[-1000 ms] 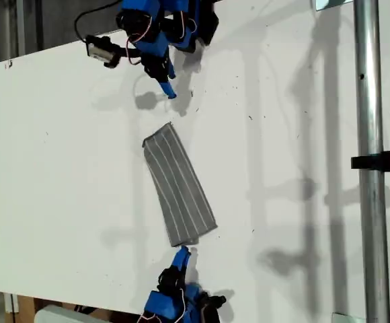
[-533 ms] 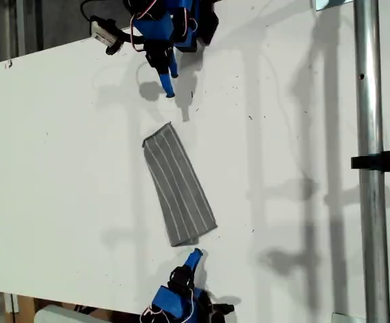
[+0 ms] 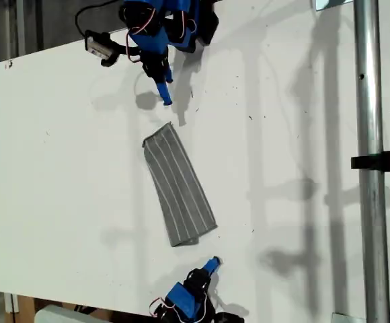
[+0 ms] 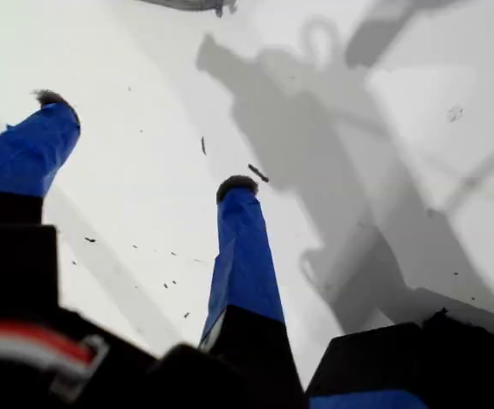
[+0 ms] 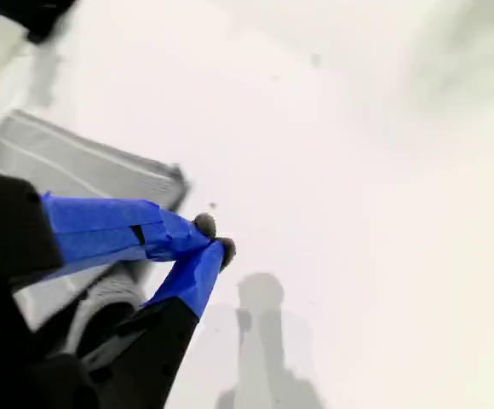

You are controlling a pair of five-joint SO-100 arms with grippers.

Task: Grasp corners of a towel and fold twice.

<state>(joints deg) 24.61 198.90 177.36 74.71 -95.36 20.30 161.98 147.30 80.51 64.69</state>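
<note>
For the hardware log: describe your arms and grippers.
My first gripper and my second gripper have blue fingers with dark rounded tips on black bodies. The first's body carries a red and white band. In the exterior view the top arm and bottom arm are blue and black with red and white wires.

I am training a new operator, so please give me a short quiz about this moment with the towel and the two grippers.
1. True or false: my first gripper holds the towel.
2. My second gripper is: A open; B shut on nothing; C shut on the towel.
3. What colour are the towel's thin stripes?

Key: 1 false, its jaws are open over the bare table; 2 B; 3 white.
</note>
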